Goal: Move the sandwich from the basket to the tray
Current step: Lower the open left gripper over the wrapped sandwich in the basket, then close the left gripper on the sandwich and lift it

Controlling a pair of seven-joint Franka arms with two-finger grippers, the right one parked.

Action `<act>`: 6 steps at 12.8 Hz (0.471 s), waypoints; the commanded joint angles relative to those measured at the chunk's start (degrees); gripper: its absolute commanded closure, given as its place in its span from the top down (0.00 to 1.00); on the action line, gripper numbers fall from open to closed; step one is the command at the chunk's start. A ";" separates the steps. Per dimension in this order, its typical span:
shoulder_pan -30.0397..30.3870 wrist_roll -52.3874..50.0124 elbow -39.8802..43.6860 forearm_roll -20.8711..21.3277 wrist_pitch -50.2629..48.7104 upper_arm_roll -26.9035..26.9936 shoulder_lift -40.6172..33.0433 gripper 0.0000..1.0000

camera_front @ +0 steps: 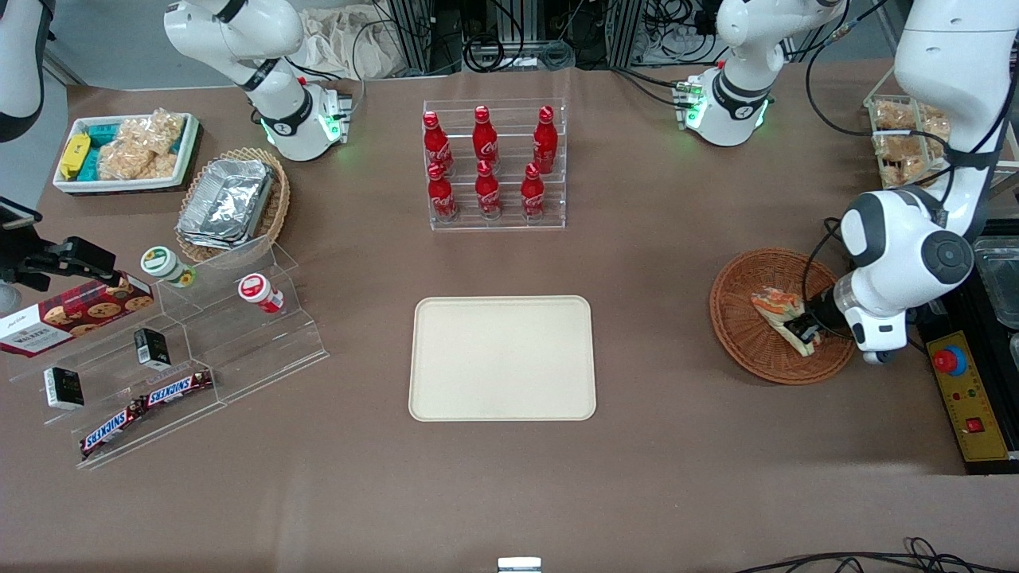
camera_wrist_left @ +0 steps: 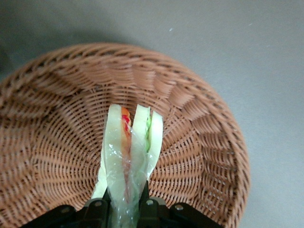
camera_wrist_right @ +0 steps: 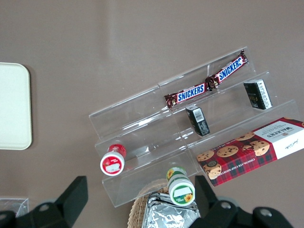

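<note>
Apparently, gripper (camera_front: 806, 329) clamped on sandwich (camera_wrist_left: 129, 156) inside basket (camera_front: 736, 334).

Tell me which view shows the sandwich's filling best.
The left wrist view: the sandwich is edge-on, stripes plain, pinched in the gripper over the basket. The front view shows only its wrapped face; the right wrist view misses it.

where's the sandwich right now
In the front view the sandwich lies in the basket toward the working arm's end of the table, with the left arm's hand shut on it, well apart from the tray.
</note>
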 commanded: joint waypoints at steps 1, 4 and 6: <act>0.19 5.53 9.93 0.63 -14.39 -0.18 -1.50 0.00; 0.02 12.12 22.16 0.46 -27.78 -0.35 -1.42 0.00; -0.24 15.73 29.10 0.54 -33.58 -1.58 -1.33 0.00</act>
